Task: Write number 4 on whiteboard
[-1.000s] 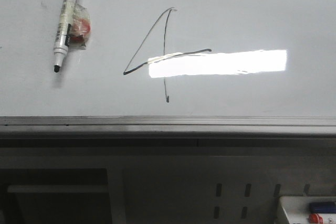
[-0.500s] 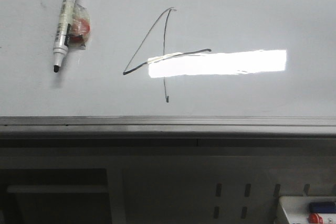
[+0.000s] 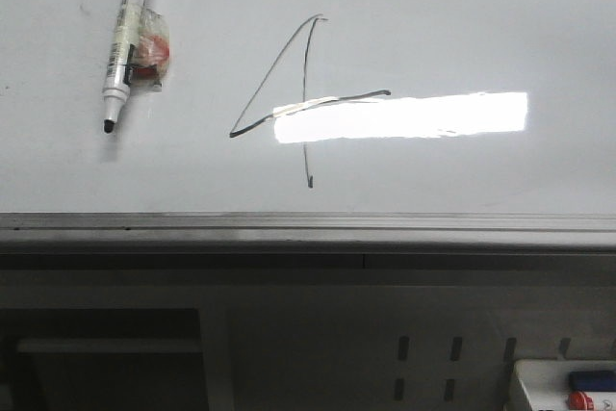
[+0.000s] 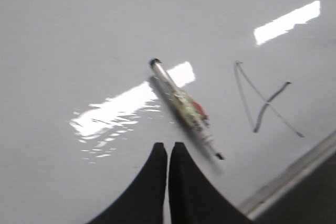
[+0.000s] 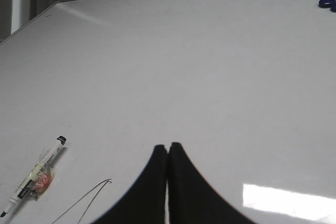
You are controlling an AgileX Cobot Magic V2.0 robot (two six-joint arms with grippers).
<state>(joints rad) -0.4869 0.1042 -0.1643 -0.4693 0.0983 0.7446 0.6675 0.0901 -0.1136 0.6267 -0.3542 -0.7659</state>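
A drawn number 4 sits on the whiteboard, a marker lying nearby. My left gripper and right gripper are both closed and empty.

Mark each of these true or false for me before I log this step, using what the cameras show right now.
1. The number 4 is drawn on the whiteboard. True.
2. The left end effector is holding the marker. False: the marker lies loose on the board, apart from the shut fingertips.
3. The marker is uncapped. True: its dark tip is bare.
4. The marker lies across the strokes of the 4. False: it lies to the left of the digit in the front view, clear of it.
5. The right end effector is wide open. False: its fingers are together with nothing between them.
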